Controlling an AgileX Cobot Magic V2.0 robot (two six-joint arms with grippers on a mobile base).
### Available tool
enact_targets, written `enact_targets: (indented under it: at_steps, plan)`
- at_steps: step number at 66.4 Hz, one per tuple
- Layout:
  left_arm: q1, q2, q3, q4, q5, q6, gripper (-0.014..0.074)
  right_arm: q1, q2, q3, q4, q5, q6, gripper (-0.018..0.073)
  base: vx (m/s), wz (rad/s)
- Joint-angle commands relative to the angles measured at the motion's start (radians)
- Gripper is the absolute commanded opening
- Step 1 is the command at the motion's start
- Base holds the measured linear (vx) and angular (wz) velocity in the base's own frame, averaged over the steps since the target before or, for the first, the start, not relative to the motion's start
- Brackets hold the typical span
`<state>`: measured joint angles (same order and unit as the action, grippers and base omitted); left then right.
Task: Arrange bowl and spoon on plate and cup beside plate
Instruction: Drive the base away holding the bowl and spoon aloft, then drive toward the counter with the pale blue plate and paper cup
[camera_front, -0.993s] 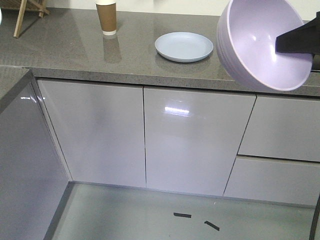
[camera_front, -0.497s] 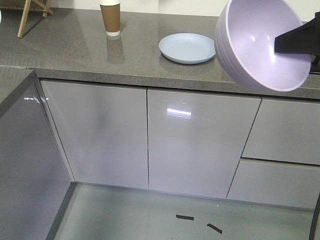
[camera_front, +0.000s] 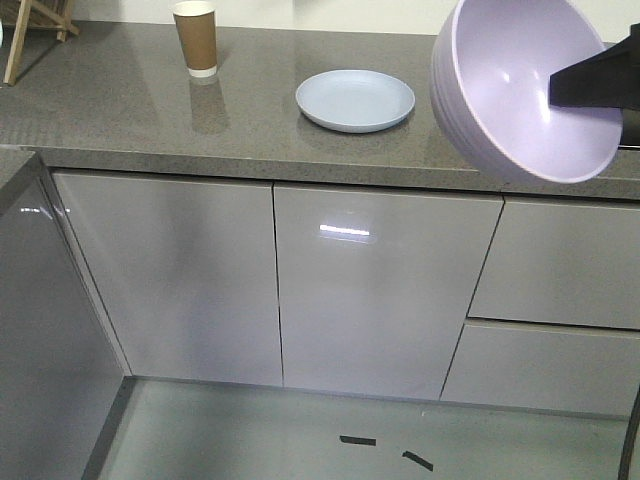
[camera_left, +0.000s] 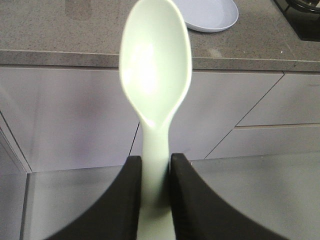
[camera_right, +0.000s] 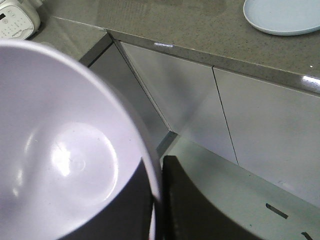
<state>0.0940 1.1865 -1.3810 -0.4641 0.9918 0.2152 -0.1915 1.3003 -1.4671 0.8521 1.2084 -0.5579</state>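
Pinching spoon (camera_left: 156, 75), left gripper (camera_left: 156, 164), right gripper (camera_right: 158, 177) apparently clamping bowl (camera_front: 510, 90) rim

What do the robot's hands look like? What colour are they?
Both are plain matte black. The left gripper has two broad, smooth jaws that flare wide at the base and narrow to rounded tips. The right gripper has the same kind of smooth black jaws. No cables, stickers or markings show on them in these views.

Left end effector (camera_left: 156, 161): matte black, curved fingers (camera_left: 112, 200).
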Motion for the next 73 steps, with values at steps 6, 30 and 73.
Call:
enact_targets:
  at_steps: [6,30,73]
  plan:
    - [-0.001,-0.023,-0.027,-0.037,-0.054,0.0,-0.0008,-0.003,-0.025,-0.028,0.057,-0.029,-0.011,-0.0006,0.05,-0.05]
    - [-0.001,-0.023,-0.027,-0.037,-0.054,0.0,-0.0008,-0.003,-0.025,-0.028,0.057,-0.028,-0.011,-0.0006,0.05,-0.02]
    - [-0.001,-0.023,-0.027,-0.037,-0.054,0.0,-0.0008,-0.003,-0.025,-0.028,0.057,-0.028,-0.011,-0.0006,0.08,0.02]
